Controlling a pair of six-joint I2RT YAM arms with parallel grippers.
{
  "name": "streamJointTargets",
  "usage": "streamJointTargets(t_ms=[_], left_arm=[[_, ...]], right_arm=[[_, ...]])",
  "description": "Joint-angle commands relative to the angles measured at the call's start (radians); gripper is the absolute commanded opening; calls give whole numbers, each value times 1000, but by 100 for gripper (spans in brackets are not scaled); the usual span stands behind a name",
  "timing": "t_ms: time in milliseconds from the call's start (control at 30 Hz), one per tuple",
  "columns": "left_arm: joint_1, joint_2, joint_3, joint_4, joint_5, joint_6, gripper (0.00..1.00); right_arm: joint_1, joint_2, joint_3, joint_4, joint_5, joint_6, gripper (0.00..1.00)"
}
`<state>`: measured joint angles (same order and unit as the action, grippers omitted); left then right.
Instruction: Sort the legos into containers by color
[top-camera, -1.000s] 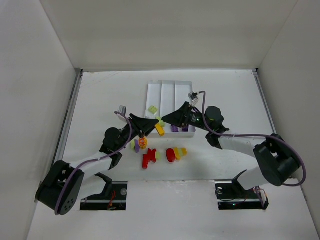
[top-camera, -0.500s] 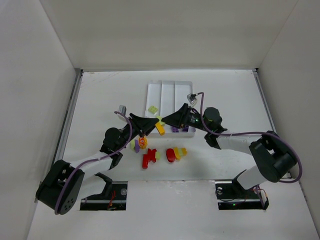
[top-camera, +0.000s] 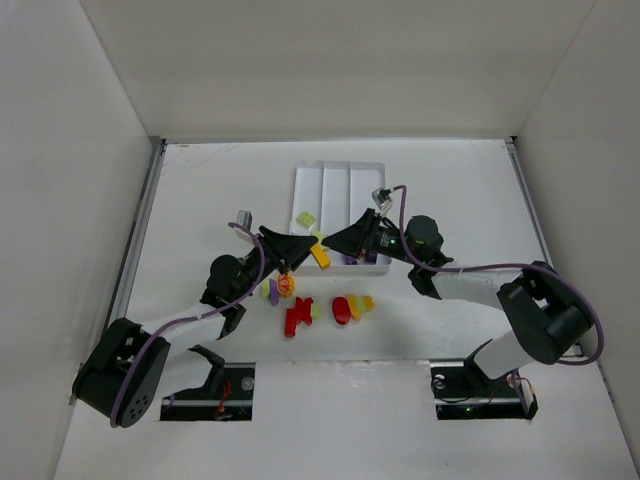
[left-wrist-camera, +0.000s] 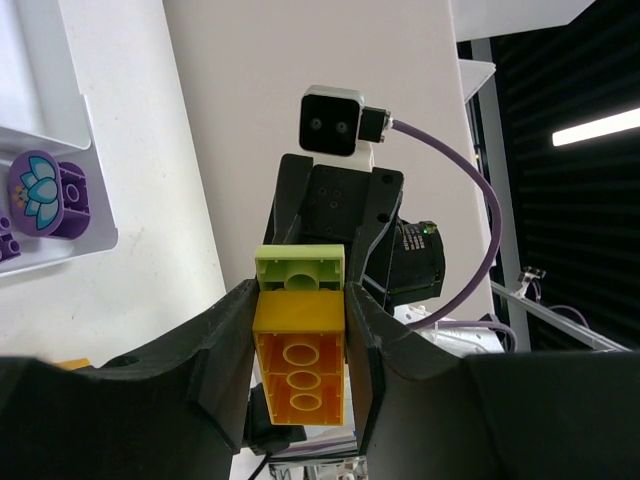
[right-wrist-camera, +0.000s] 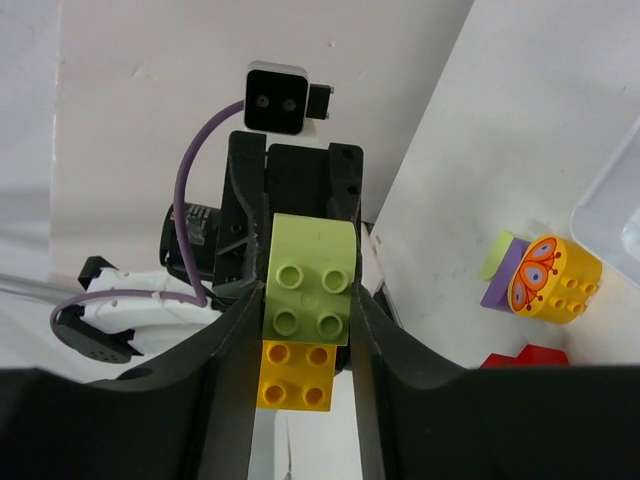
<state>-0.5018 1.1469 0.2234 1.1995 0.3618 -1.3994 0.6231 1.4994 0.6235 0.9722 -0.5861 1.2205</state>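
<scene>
Pinching the yellow brick (left-wrist-camera: 298, 378) with my left fingers (left-wrist-camera: 222, 345), I pinch the green brick (right-wrist-camera: 310, 288) stuck on it with my right fingers (right-wrist-camera: 238, 350).

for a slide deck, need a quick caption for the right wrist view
Right gripper clamped on a light green brick joined to a yellow brick.

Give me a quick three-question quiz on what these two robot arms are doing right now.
1. True or false: the left gripper is clamped on a yellow brick.
2. What colour is the brick between the fingers of the right gripper? A red, B light green, C purple.
3. Fill in: the purple brick with the flower sticker lies in the white ____.
Key: 1 true; 2 B; 3 tray.
</scene>
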Motion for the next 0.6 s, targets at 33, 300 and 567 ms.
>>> streamJointTargets(t_ms=[33, 300, 567], left_arm=[[10, -24, 10, 64, 5, 10, 17], [22, -33, -9, 52, 17, 26, 19], [30, -38, 5, 3, 25, 46, 32]], right_arm=[[-3, -11, -4, 79, 0, -4, 32], [-47, -16, -8, 69, 31, 1, 30], [-43, 7, 2, 69, 34, 2, 31]])
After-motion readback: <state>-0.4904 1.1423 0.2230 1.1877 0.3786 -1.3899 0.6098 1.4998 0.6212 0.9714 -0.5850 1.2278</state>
